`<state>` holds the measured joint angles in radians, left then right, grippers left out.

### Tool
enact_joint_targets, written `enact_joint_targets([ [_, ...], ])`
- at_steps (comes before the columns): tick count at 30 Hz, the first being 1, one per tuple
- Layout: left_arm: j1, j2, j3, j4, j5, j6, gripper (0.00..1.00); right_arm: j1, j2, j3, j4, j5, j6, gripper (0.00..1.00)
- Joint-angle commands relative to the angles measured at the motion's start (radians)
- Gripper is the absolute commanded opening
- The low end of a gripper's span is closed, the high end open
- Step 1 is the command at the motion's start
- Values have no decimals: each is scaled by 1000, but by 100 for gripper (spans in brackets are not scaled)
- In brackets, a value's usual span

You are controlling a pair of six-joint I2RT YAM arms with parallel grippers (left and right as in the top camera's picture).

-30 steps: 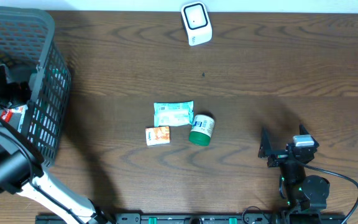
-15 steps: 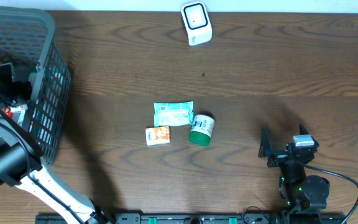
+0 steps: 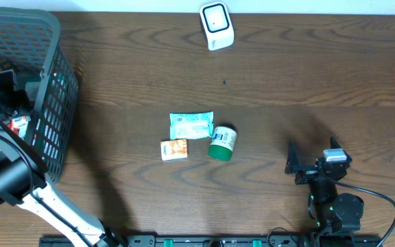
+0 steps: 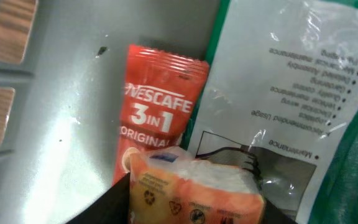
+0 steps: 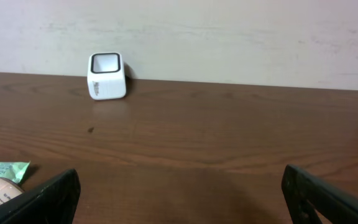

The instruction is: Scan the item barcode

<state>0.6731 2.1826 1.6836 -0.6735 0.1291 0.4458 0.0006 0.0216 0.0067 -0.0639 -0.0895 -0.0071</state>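
Found the left gripper point(image 4: 194, 205) deep inside the grey plastic lattice basket point(image 3: 50, 103), jaws drawn narrow on a soft orange packet point(image 4: 194, 186), with dark fingers point(image 4: 101, 208) pressed against both of its crinkled film sides. Read small recycling marks printed across the packet's glossy face. Noted, flat on the smooth grey basket floor just beyond that packet, a slim red Nescafé 3-in-1 sachet point(image 4: 157, 118), rectangular with a crimped top edge. Saw beside it a larger white-and-green pouch point(image 4: 291, 93) of wrinkled shiny film, its small print upside down to the camera. Spotted, outside the basket and well apart from it on the dark wood-grain table point(image 3: 321, 82), a tight cluster of three: a flat mint-green wrapper point(image 3: 191, 125), a small orange carton point(image 3: 174, 149) and a stubby cylindrical tub point(image 3: 222, 142) with a green end. Placed the white, round-cornered boxy scanner point(image 3: 217, 25) farther still from the basket, near the table's far edge. Made out the right gripper point(image 5: 182, 196) farthest from the basket, beyond the cluster, black fingers spread wide above bare wood.
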Motion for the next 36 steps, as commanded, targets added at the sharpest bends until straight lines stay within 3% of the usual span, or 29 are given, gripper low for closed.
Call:
enact_joint_targets([
  [1,3,76,-50,-24,55,-10,23,-5,-2,-1,-4,3,14,99],
  [3,3,74,-49,-24,92,-19,11,-5,-2,-1,-4,3,14,99],
  [5,3,72,-47,-23,95,-60,8,-5,-2,-1,-4,3,14,99],
  [13,5,-6,-4,-27,88,-157,7,-5,-2,-1,-4,3,14,99],
  [21,5,-232,4,17,-35,-191,7,-5,-2,-1,-4,3,14,99],
  [29,4,-469,4,28,-37,-246,8,-5,-2,-1,-4,3,14,99],
  [36,4,-468,-13,-26,-69,-238,13,-5,-2,-1,-4,3,14,99],
])
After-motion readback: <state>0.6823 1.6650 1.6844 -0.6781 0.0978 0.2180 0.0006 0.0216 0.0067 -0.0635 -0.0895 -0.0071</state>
